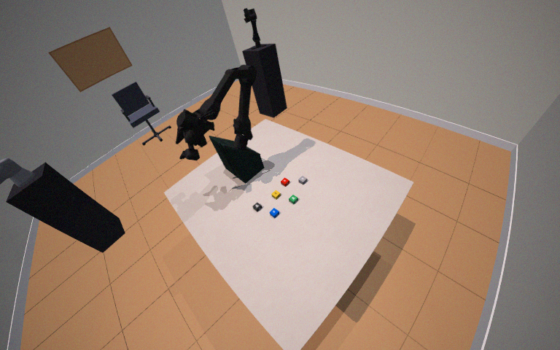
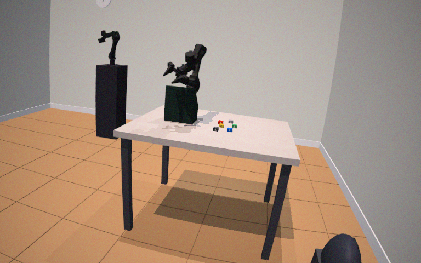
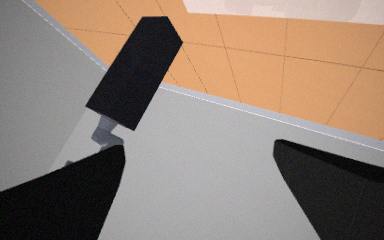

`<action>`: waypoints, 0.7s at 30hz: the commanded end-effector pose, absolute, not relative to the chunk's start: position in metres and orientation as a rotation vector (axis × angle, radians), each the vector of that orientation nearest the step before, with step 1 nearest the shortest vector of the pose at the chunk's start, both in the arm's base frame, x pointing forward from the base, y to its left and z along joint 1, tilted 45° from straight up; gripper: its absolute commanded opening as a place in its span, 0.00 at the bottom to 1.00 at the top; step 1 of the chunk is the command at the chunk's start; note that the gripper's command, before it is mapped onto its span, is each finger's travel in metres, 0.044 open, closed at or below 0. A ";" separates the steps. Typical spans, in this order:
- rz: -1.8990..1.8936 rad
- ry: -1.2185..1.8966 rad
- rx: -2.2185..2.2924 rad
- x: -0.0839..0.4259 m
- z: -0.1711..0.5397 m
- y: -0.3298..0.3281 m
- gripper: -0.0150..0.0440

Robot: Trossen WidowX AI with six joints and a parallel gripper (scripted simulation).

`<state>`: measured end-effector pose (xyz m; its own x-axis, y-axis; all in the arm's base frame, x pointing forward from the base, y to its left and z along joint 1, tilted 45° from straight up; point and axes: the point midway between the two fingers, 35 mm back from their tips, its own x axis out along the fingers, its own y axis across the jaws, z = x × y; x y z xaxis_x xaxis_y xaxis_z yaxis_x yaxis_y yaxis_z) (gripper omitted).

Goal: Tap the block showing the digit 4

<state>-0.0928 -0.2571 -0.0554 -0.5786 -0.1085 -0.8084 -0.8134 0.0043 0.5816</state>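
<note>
My black two-fingered gripper [image 1: 184, 138] [image 2: 170, 75] [image 3: 200, 150] is released, tapered fingers spread wide, nothing between them. It touches no block; it hangs in the air, well above table height and well apart from the blocks. In the wrist view the fingertips frame grey wall, with tiled floor and a strip of tabletop up top.

My black jointed arm [image 1: 244, 103] [image 2: 198, 66] goes up from a dark green box-shaped base [image 1: 243, 162] [image 2: 180, 103], bends sharply at the elbow and slopes back down to the gripper, off to the side away from the blocks.

Six small blocks sit apart on the pale square-cornered table [image 1: 330, 247] [image 2: 254, 142]: red [image 1: 284, 181] [image 2: 220, 121], grey [image 1: 302, 179] [image 2: 230, 121], yellow [image 1: 275, 194] [image 2: 221, 125], green [image 1: 293, 198] [image 2: 234, 126], black [image 1: 257, 206] [image 2: 215, 129], blue [image 1: 274, 213] [image 2: 229, 130]. The digit-4 block is among these, but digits are too small to read; can't tell which.
</note>
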 end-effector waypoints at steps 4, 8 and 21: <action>1.878 1.437 -1.169 -0.068 -0.066 -0.261 0.93; 2.210 0.900 -1.505 -0.027 -0.082 -0.262 0.93; 2.498 -0.764 -2.193 0.069 -0.109 -0.236 0.93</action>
